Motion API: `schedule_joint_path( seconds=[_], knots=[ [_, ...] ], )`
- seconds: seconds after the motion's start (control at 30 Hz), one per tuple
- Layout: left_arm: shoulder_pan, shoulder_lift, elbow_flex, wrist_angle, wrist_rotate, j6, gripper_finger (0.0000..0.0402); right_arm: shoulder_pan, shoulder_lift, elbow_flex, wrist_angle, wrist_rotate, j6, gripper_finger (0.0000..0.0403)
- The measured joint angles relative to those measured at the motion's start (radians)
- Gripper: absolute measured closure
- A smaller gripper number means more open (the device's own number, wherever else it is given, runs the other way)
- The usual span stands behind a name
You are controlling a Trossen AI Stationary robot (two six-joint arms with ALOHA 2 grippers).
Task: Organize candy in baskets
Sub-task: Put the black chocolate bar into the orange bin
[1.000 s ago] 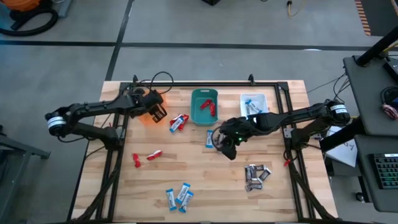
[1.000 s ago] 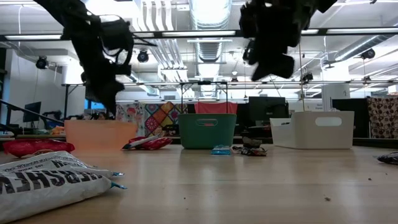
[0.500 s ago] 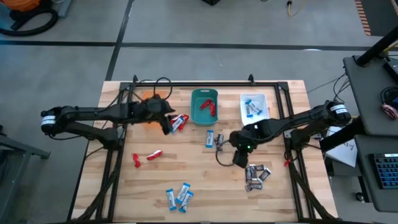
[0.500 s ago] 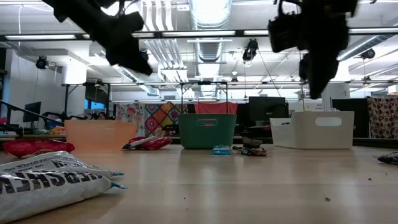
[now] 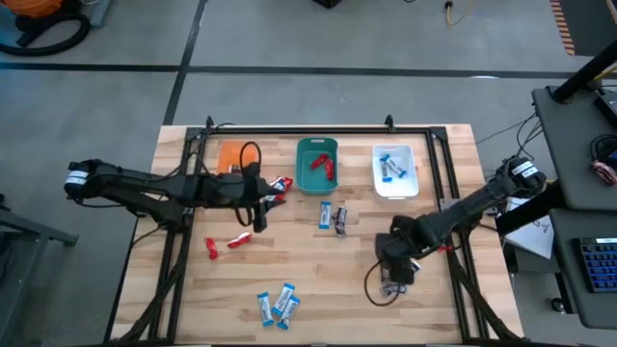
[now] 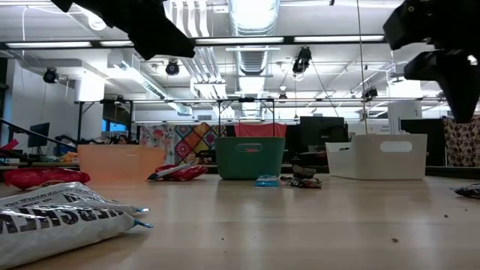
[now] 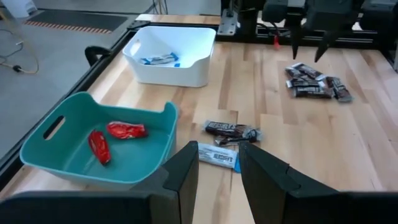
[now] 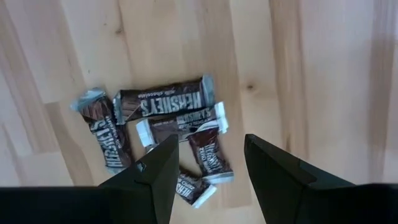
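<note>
While our right gripper hangs above the pile of dark silver-grey bars near the table's right edge, its fingers stand apart and empty, touching no wrapper. Our left gripper is parted too and holds nothing, beside the teal basket containing two red bars. Blue-and-white bars lie in the white basket; the orange basket sits at the rear left.

Three baskets; two red candies inside the teal one.
</note>
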Motion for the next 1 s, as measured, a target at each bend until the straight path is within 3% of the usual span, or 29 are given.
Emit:
schedule_joint_path(
  seconds=[0.33,1.0],
  knots=[
    [0.000,0.003,0.000,0.000,-0.007,0.000,0.0302,0.118,0.000,-0.093,0.012,-0.012,0.165,0.0230],
    [0.001,0.052,-0.001,0.043,-0.008,0.000,0.0302,0.123,0.000,-0.341,0.320,0.010,0.204,0.0242]
  ],
)
